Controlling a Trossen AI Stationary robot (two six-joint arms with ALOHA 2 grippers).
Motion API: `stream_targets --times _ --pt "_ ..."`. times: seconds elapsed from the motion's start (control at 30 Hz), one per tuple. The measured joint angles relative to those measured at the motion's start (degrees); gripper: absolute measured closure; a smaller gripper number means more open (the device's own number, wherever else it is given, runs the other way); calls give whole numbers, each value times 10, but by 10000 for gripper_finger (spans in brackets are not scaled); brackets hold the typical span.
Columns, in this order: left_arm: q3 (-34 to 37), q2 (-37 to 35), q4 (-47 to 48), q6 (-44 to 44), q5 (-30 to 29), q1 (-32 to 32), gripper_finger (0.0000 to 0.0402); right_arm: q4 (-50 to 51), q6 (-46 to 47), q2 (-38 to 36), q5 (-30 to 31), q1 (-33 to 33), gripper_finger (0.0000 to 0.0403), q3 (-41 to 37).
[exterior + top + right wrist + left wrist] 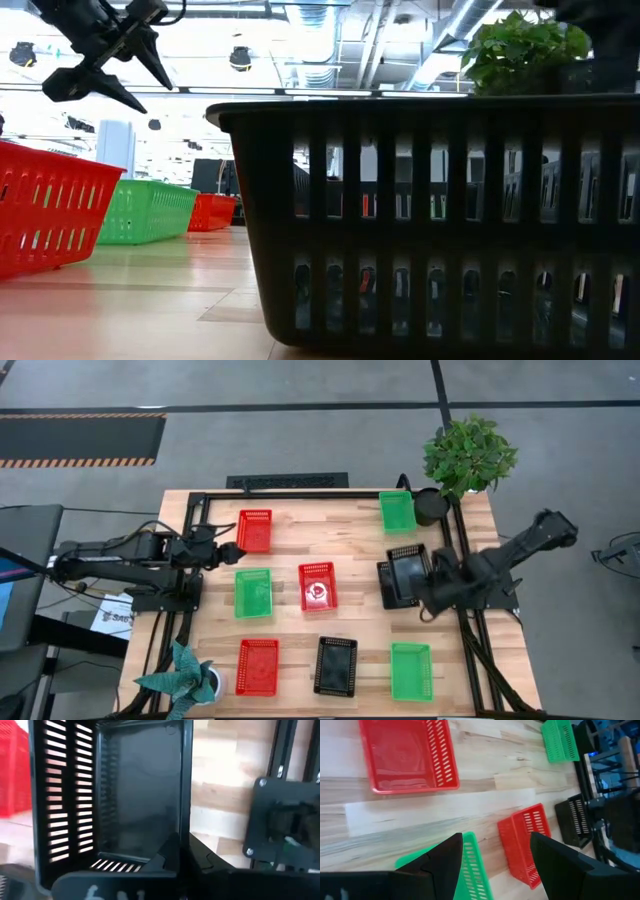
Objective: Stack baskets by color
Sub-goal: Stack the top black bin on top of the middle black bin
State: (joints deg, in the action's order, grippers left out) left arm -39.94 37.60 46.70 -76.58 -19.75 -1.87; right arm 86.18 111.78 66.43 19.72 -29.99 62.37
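Observation:
Small mesh baskets lie spread over the wooden table: red ones [254, 530] [318, 586] [257, 666], green ones [253, 592] [397, 510] [411, 670] and a black one [335, 664] near the front edge. My right gripper [424, 576] is shut on another black basket [405, 568] at the right side. A further black shape [384, 588] shows under that basket's left edge. My left gripper [232, 550] hangs open above the table between the far-left red basket and the green one. Nothing is between its fingers [495, 865]. My right gripper pinches one side wall [186, 820] of the black basket near a corner, one finger [167, 856] inside the basket and the other outside. The fingers come steeply from above. The basket's open top faces the wrist. In the high view it sits skewed, apparently raised off the table.
A round black pot [432, 507] with a leafy plant [468, 455] stands at the far right corner, by the green basket. A small spiky plant [185, 680] stands at the near left. A black frame rail [200, 510] borders the table. Bare wood lies between the baskets.

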Motion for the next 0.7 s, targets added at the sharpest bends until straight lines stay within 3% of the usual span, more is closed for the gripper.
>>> stream_targets --times 0.2,0.37,0.57,0.7 --pt "0 11 -16 6 0 0 181 -116 33 1 9 -25 391 -104" --pt "0 10 -17 9 -11 0 181 -178 18 -29 33 9 375 -172" --pt "0 10 -16 9 -9 0 181 -298 -33 -66 36 46 392 -239" --pt "0 10 -16 8 -9 0 181 -328 -28 -66 33 49 384 -261"
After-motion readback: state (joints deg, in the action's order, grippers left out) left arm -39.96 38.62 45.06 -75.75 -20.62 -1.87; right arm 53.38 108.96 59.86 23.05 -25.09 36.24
